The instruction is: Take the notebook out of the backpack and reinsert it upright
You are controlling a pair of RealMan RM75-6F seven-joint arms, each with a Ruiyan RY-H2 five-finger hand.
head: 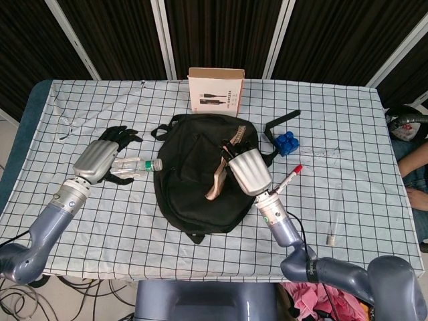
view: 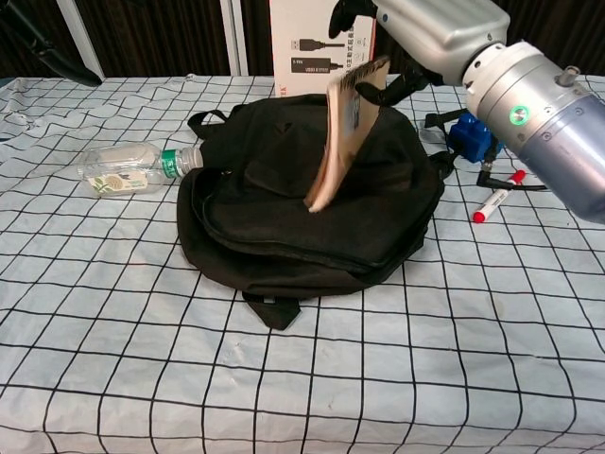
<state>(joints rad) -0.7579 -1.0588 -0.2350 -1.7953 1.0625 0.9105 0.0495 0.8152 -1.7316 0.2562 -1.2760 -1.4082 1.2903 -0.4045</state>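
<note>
The black backpack lies flat in the middle of the checked tablecloth. My right hand grips the brown spiral notebook by its top edge. The notebook stands almost upright, edge on, and its lower corner touches the bag's top near the zip line. Whether that corner is inside an opening I cannot tell. My left hand hovers with fingers spread over a plastic bottle, left of the bag, holding nothing.
A white cable box stands behind the bag. To the right of the bag are a blue block and a red marker. A clear tube lies far right.
</note>
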